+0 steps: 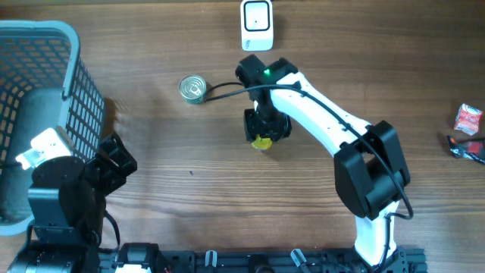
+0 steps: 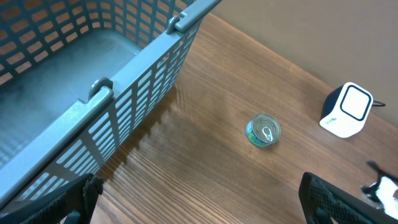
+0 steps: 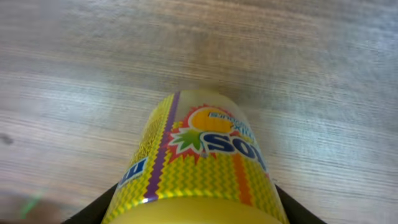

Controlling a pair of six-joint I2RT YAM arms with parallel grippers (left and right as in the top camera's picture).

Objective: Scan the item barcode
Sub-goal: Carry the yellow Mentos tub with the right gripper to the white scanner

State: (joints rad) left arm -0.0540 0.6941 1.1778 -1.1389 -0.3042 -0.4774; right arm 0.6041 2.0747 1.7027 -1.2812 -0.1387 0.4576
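1. Right gripper (image 1: 266, 127) clenched on yellow bottle (image 3: 199, 162), mid-worktop (image 1: 189, 205), near scanner (image 1: 257, 24).
2. Barcode not visible: lift, rotate slowly until it faces scanner window.
3. Left gripper (image 1: 115, 161) released, idle by basket (image 1: 45, 45).

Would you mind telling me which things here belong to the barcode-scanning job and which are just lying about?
Job: yellow bottle, held in the right pincer; white scanner.
Lying about: tin can; grey basket; red packet.
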